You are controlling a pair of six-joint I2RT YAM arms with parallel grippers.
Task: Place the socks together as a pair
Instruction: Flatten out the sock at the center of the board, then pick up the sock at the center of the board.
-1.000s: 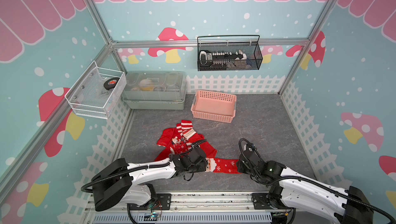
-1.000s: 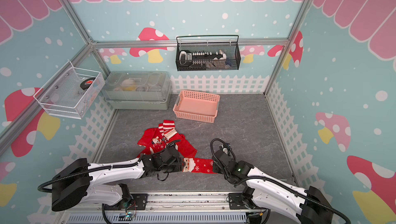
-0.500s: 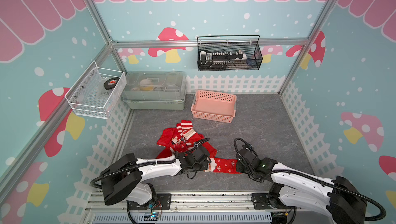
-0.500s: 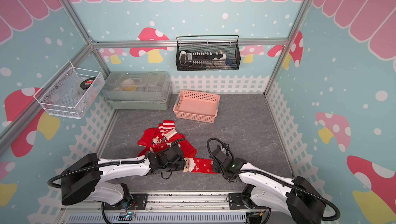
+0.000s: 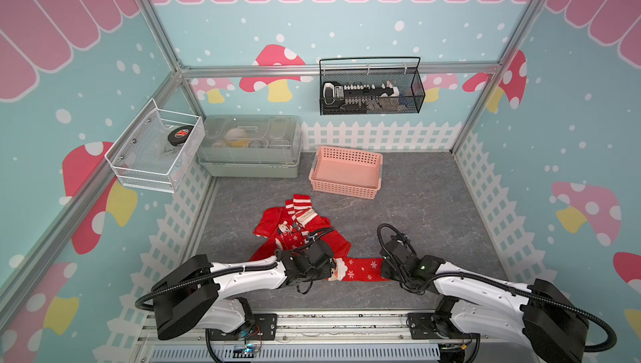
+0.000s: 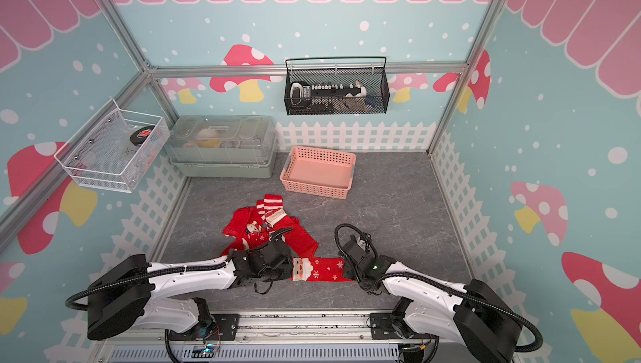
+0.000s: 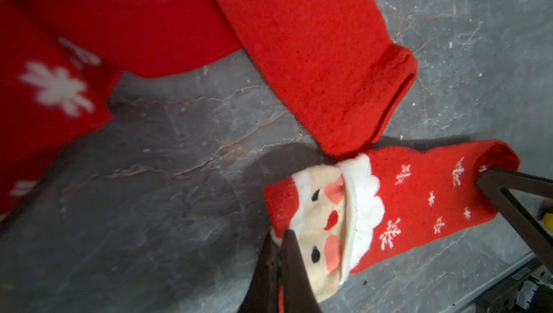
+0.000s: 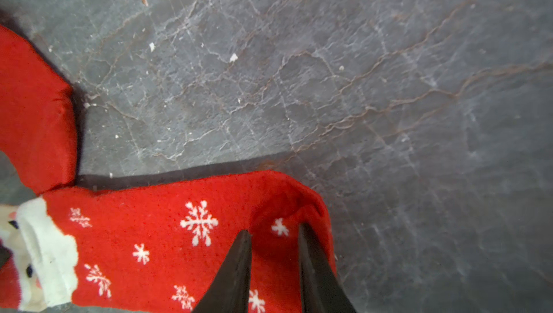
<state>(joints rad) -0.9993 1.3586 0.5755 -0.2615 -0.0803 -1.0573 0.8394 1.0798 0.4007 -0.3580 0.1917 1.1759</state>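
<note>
Horizontally stretched, one sock is seemingly pinched by left claw (image 7: 282,234), with right claw (image 8: 274,228) open at its other end.

Red Christmas socks (image 5: 268,229) on a grey, veined worktop (image 5: 426,212)
Santa sock (image 5: 359,270): red, white snowflakes, cream face, pink cheeks, white beard. Far sock (image 5: 301,207): red-and-white striped cuff. Basket (image 5: 343,189): pale pink.

A pink perforated basket (image 5: 345,189) sits toward the back of the grey stone-patterned surface (image 5: 437,212), just beside a pale green storage box (image 5: 248,170) with a clear lid in the back left corner. On the left wall hangs a white wire mesh tray (image 5: 145,170) holding a round black object with a red label (image 5: 180,133). A black mesh basket (image 5: 371,109) hangs from the back rail, with dark items inside that are too small to identify
</note>
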